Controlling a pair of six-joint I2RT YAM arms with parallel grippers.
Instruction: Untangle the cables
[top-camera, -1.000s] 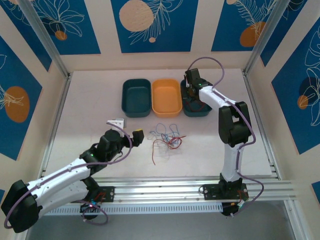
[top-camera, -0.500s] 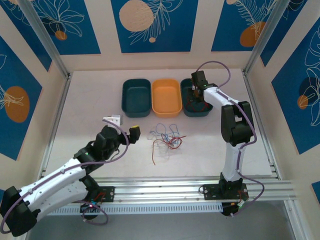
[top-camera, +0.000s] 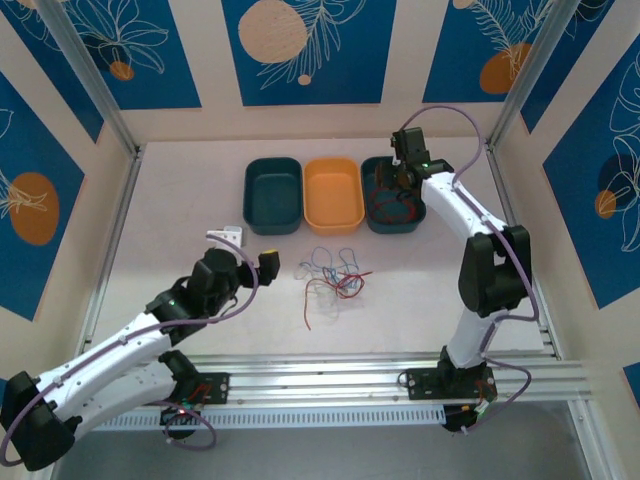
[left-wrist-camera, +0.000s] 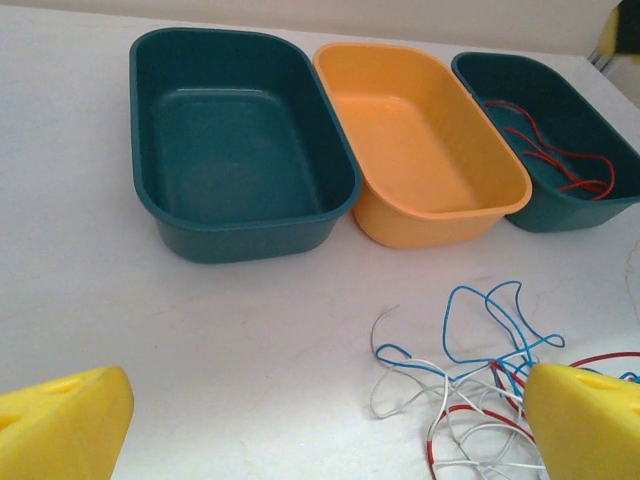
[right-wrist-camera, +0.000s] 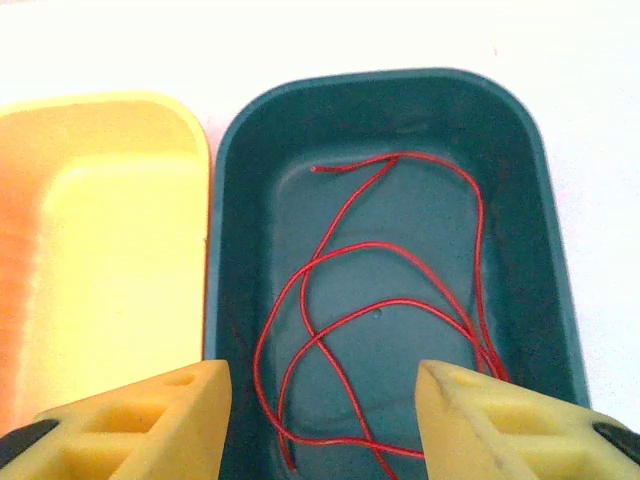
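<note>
Overhead, white table (top-camera: 180, 210) with three bins in a far-side row: left teal bin (left-wrist-camera: 240, 240), orange bin (left-wrist-camera: 420, 225), right teal bin (right-wrist-camera: 222, 250).
Left gripper (top-camera: 249, 251) spread wide and empty, raised beside the tangle of red, blue and white cables (top-camera: 335, 275) lying before the orange bin; right gripper (right-wrist-camera: 325, 410) parted, gripping nothing, above the right teal bin, one red cable (right-wrist-camera: 375, 245) coiled inside.

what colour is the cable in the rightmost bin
The cable is red, clearest in right wrist view.
</note>
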